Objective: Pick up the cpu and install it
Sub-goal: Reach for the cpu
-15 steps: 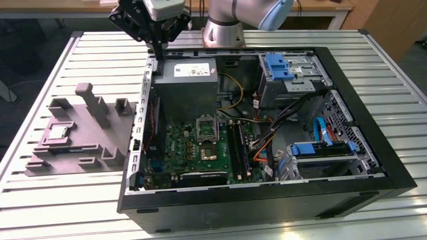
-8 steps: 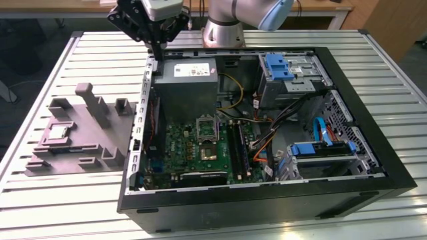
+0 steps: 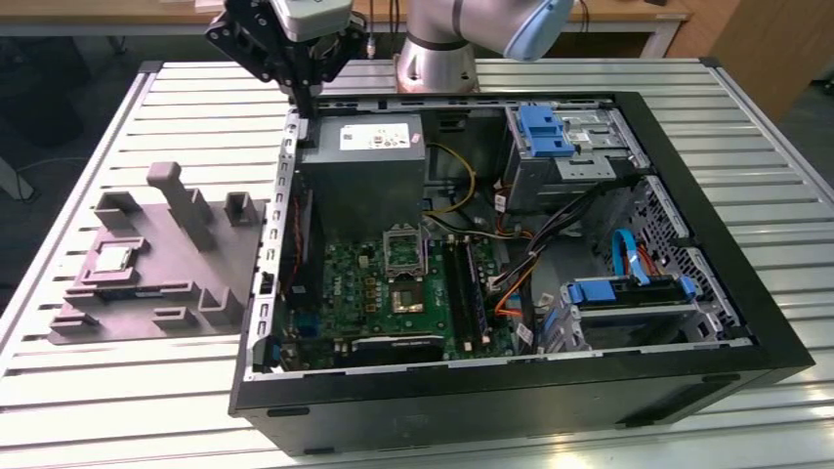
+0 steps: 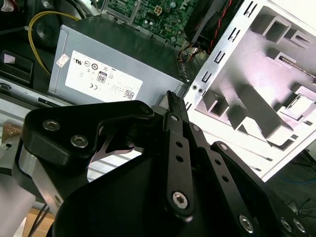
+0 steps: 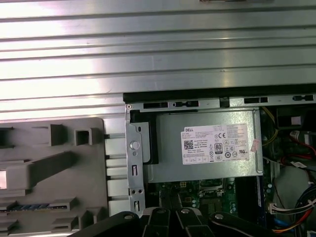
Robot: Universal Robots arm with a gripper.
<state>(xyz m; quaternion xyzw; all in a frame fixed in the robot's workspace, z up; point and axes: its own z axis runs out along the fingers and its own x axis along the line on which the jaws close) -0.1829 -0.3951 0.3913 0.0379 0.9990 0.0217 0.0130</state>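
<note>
Far on the exterior view's left, the cpu (image 3: 111, 258) lies flat in a pocket of the grey tray (image 3: 144, 293), with open table (image 3: 195, 117) behind. The tray edge sits just beside the computer case (image 3: 521, 401) wall. My gripper (image 3: 304, 98) hangs over that wall's rear corner, fingers pinched together, holding nothing, well apart from the cpu. The power supply (image 3: 371, 156) and socket (image 3: 404, 249) lie right of it.
</note>
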